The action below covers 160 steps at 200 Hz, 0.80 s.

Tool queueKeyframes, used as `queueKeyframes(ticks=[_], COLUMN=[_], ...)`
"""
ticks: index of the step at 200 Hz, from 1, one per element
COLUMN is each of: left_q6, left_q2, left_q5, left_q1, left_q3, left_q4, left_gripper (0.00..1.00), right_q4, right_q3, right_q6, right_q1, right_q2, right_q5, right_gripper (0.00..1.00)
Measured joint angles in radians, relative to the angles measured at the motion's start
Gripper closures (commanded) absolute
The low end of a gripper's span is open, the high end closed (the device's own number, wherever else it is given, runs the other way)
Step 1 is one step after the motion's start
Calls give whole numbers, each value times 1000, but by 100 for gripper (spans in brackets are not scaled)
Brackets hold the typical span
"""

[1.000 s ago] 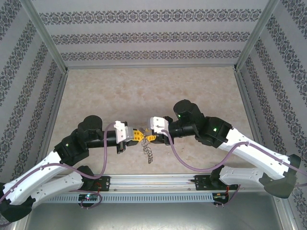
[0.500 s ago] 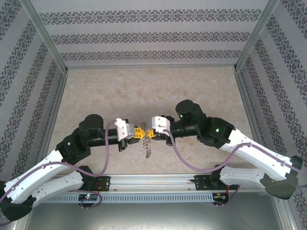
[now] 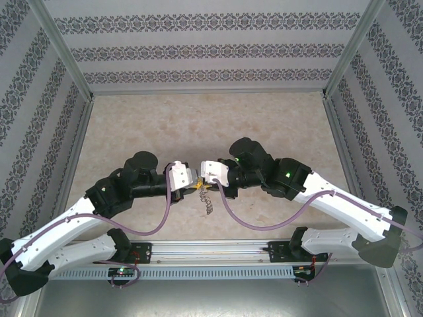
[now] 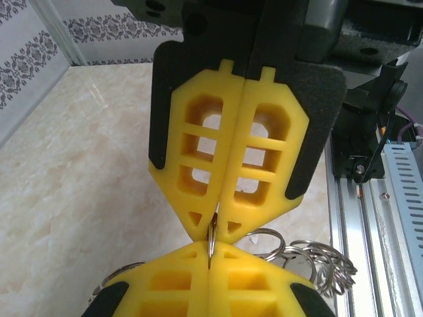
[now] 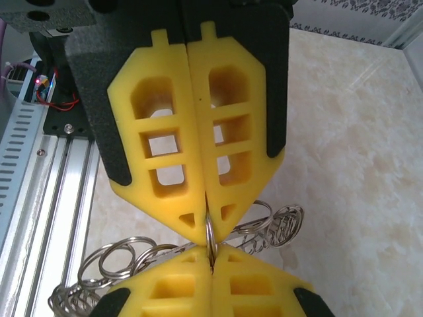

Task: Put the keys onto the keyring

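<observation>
The keyring is a limp chain of silver split rings (image 3: 207,201). One ring of it stands edge-on (image 4: 211,236) (image 5: 210,232), pinched from both sides. My left gripper (image 4: 210,247) (image 3: 194,183) and right gripper (image 5: 211,251) (image 3: 201,183) meet tip to tip well above the table, each shut on that ring. In the left wrist view the right gripper (image 4: 216,221) points down at mine; in the right wrist view the left gripper (image 5: 207,223) does the same. Loose rings (image 4: 320,261) (image 5: 122,261) trail below. The keys are hidden.
The metal rail (image 3: 211,249) at the near table edge lies well below the grippers, with the arm bases on it. Patterned walls (image 3: 211,49) enclose the marble tabletop (image 3: 198,125), which stretches open behind the grippers.
Both arms have drawn together and shifted slightly away from the rail. The right gripper has shut on the ring. The chain still hangs beneath the fingertips.
</observation>
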Motion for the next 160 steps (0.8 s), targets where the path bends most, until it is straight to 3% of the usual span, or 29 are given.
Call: queueKeyframes(ticks=[16, 48, 90, 125, 142, 160], left_q6=[-1, -21, -76, -130, -146, -159], left_q2=[-22, -74, -101, -136, -144, -146], left_q5=[8, 39, 107, 136, 142, 148], left_q1=[0, 0, 0, 1, 1, 1], left_q3=[-13, -56, -128, -188, -196, -196], left_q4=[16, 76, 207, 314, 338, 351], left_gripper=[100, 100, 100, 100, 100, 100], right_q4=[13, 55, 80, 89, 97, 104], right_q3=[0, -21, -49, -60, -61, -61], right_q6=[-5, 3, 9, 23, 25, 32], right_q1=[5, 11, 11, 11, 10, 10], right_q2=[-6, -40, -63, -86, -95, -105], right_q5=[-3, -30, -64, -84, -85, -85], right_gripper=[77, 74, 79, 90, 100, 100])
